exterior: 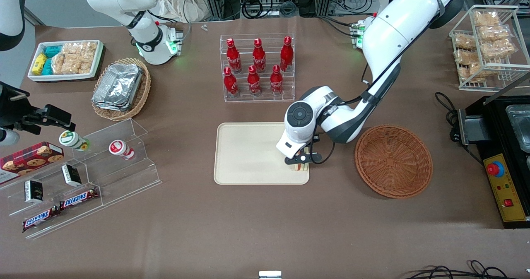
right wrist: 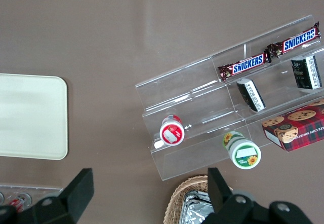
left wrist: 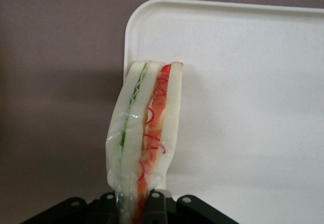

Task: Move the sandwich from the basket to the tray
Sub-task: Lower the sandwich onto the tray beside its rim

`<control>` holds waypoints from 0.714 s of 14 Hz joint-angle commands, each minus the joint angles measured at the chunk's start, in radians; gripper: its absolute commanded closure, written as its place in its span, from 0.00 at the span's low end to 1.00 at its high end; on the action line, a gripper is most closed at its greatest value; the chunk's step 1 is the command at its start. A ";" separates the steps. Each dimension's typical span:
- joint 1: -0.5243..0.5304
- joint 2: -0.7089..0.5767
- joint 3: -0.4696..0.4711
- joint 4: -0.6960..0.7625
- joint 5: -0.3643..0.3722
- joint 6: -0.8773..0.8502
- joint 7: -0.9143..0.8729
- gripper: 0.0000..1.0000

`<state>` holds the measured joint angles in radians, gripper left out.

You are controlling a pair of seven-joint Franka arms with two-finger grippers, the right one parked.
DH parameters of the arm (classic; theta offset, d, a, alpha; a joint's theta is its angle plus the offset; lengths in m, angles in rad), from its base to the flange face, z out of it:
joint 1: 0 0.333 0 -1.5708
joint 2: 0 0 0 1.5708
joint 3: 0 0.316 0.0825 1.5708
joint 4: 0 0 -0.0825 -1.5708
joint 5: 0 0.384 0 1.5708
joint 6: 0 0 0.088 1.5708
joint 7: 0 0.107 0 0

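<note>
Two brown-wrapped Snickers bars lie closest to the front camera, on a clear plastic stepped stand toward the parked arm's end of the brown surface. Next comes the flat cream plastic tray with rounded corners. Over the tray's corner nearest the working arm hangs the black end effector, clamped on the small white-bread sandwich wedge with pink-red and green filling.

From the front, the arm hides most of the sandwich, so only a little striped bit peeks out. The left wrist view shows it much better: the sandwich is in clear wrap, pinched at its thin end, with its wide end by the tray's rounded corner. I cannot tell if it touches the tray.

Last comes the round reddish-brown wicker basket, seen only from the front, just beside the tray toward the working arm's end.
</note>
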<state>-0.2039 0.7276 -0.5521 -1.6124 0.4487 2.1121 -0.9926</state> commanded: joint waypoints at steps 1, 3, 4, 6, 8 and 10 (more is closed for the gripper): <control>-0.009 0.029 -0.003 0.029 0.022 0.002 -0.018 0.93; -0.009 0.033 -0.003 0.029 0.024 0.028 -0.021 0.80; -0.009 0.035 -0.003 0.029 0.024 0.038 -0.021 0.75; -0.009 0.035 -0.003 0.028 0.022 0.037 -0.023 0.55; -0.009 0.035 -0.003 0.028 0.027 0.037 -0.040 0.00; -0.009 0.030 -0.003 0.028 0.027 0.034 -0.040 0.00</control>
<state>-0.2043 0.7429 -0.5524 -1.6119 0.4493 2.1440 -0.9994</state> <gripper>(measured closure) 0.339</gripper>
